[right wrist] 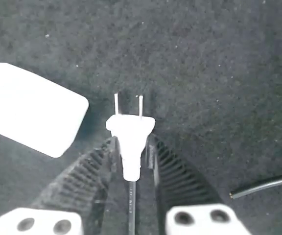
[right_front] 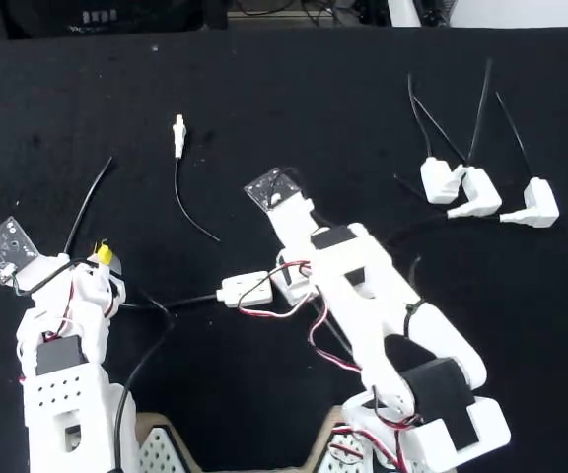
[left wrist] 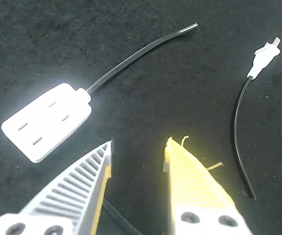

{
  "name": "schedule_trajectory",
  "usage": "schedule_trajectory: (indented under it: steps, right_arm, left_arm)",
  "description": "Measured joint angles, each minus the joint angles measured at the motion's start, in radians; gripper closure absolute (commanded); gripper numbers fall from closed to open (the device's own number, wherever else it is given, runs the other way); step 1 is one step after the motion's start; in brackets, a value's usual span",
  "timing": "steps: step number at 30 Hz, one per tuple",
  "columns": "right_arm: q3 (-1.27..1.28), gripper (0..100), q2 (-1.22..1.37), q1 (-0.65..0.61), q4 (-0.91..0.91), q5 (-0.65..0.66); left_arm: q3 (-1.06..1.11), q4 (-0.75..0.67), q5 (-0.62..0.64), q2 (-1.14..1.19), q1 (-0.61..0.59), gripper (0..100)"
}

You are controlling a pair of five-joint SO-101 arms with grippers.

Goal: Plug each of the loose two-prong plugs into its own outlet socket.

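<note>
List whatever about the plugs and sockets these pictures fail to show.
1. High view: the right arm covers the right gripper and the held plug.
2. Right wrist view: the white block beside the held plug is cut off by the edge and shows no slots.
3. High view: the three clustered plugs are too small to count prongs.
4. High view: the outlet strip is too small to read its slots.

left arm low at near left, pointing away from base, left hand open, fingers spread, right arm stretched diagonally from near right toward middle, right hand clamped on white plug, prongs pointing forward
</note>
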Motion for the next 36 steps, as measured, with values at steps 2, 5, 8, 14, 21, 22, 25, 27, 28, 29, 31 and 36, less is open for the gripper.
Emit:
schedule_trajectory:
  steps: [2, 5, 8, 14, 21, 22, 25, 27, 28, 29, 31, 36]
  right_arm:
    - [0.000, 90.8, 0.000, 0.006, 0.000, 0.000]
    - [0.000, 80.9, 0.000, 0.023, 0.000, -0.005]
    - [0.008, 75.3, 0.000, 0.023, -0.002, -0.005]
    - [0.011, 88.4, 0.000, 0.023, -0.002, -0.005]
    - [0.014, 90.0, 0.014, -0.086, 0.006, -0.008]
    - [0.014, 90.5, 0.025, -0.107, 0.006, -0.008]
    - [0.000, 99.4, 0.046, -0.120, 0.026, -0.008]
    - [-0.008, 98.5, 0.048, -0.118, 0.044, -0.008]
    - [-0.008, 99.0, 0.048, -0.110, 0.055, -0.008]
    - [-0.008, 98.7, 0.048, -0.089, 0.068, -0.008]
    - [-0.008, 98.8, 0.029, -0.038, 0.100, -0.006]
    - [-0.006, 98.8, -0.103, 0.150, 0.207, 0.106]
  left_arm:
    - [0.000, 0.000, 0.000, 0.000, 0.000, 82]
    - [0.000, 0.000, 0.000, 0.000, 0.000, 82]
    - [0.000, 0.000, 0.000, 0.000, 0.000, 82]
    - [0.000, 0.000, 0.000, 0.000, 0.000, 82]
    - [0.000, 0.000, 0.000, 0.000, 0.000, 82]
    - [0.000, 0.000, 0.000, 0.000, 0.000, 82]
    - [0.000, 0.000, 0.000, 0.000, 0.000, 82]
    - [0.000, 0.000, 0.000, 0.000, 0.000, 82]
    - [0.000, 0.000, 0.000, 0.000, 0.000, 82]
    - [0.000, 0.000, 0.000, 0.000, 0.000, 82]
    - [0.000, 0.000, 0.000, 0.000, 0.000, 82]
    - [0.000, 0.000, 0.000, 0.000, 0.000, 82]
